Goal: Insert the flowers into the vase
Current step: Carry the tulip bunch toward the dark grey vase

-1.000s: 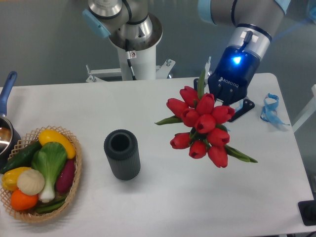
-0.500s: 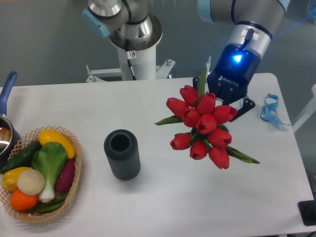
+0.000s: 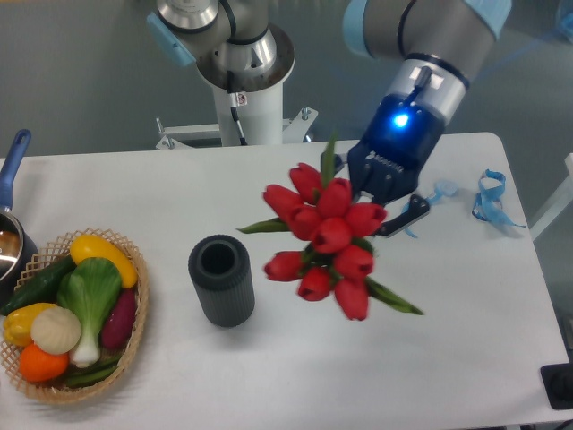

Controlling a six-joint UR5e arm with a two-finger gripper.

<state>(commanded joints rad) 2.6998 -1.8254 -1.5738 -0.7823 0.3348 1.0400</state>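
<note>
The flowers (image 3: 324,235), a bunch of red tulip buds with green leaves, hang in the air over the table's middle right, tilted toward the camera. My gripper (image 3: 380,199) is shut on their stems from behind, its fingertips mostly hidden by the buds. The dark grey ribbed vase (image 3: 221,279) stands upright left of the bunch with its round mouth open and empty. The nearest bud is a short gap to the right of the vase.
A wicker basket (image 3: 132,333) of colourful vegetables sits at the front left. A pot with a blue handle (image 3: 12,161) is at the left edge. A blue ribbon (image 3: 490,199) lies at the right. Another robot base (image 3: 242,85) stands behind the table.
My gripper has carried the flowers to the left, toward the vase, by roughly a bunch's half-width. The vase and basket have not moved.
</note>
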